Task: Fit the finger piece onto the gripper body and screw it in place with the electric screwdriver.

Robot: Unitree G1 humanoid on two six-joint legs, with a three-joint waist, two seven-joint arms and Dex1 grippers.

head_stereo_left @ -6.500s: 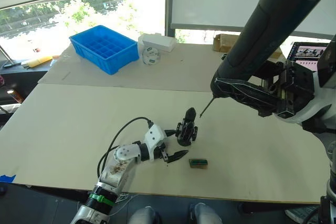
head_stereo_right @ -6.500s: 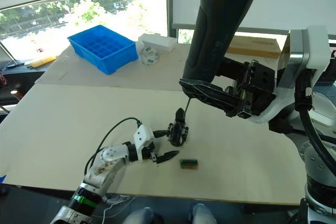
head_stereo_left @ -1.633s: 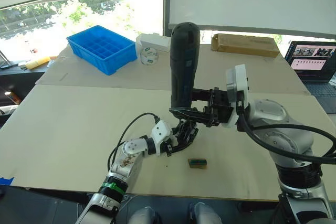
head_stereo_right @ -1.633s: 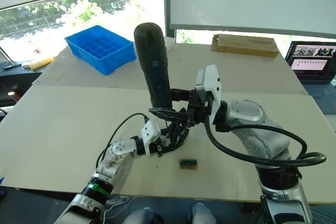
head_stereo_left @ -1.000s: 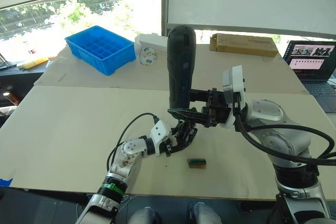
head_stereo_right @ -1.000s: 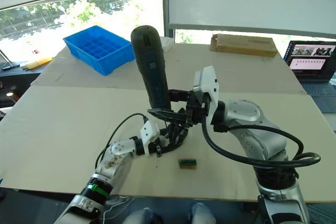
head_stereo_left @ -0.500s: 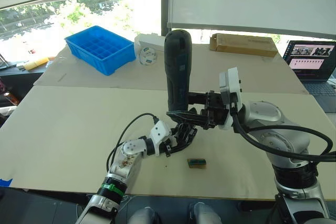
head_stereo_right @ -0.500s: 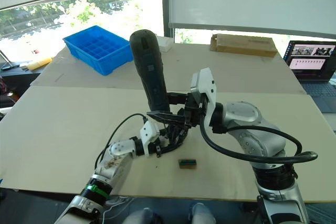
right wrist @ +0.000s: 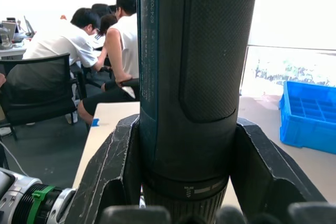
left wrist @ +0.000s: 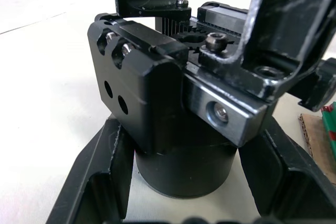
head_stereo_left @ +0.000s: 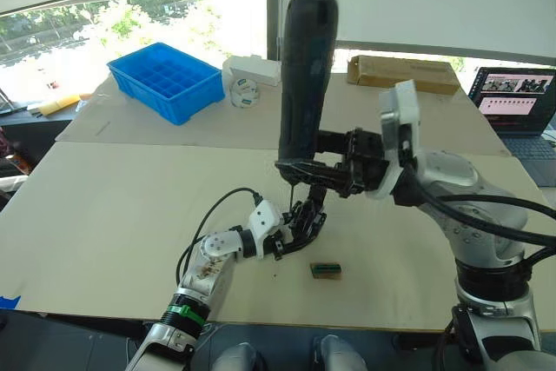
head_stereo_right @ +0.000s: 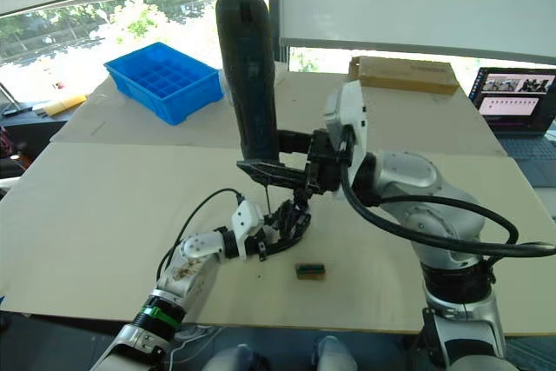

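Lifted up a bit since half a second ago — the electric screwdriver now sits higher, so its thin bit clears the gripper body where before the tip was down at the clamp parts. Its top also swung back toward upright. Over the last six seconds or so the right arm came in from the far right and stood the tool over the part.

What the next move hangs on: the screwdriver's long axis runs nearly vertical, bit end down, and the gripper body lies straight below and slightly toward the robot from the bit tip. So it looks like a short straight drop back onto the screw, as long as the tip lines up with the screw head — I can't tell from here if it does.

The right gripper has its two fingers clamped around the lower barrel of the screwdriver, one on each side. The left gripper is the nearer one to the part: its fingers sit on both sides of the round base and pinch it, holding it on the table.

The finger piece seems to be already seated, pointing up off the body. A small green block lies just beside it, nearer the robot.
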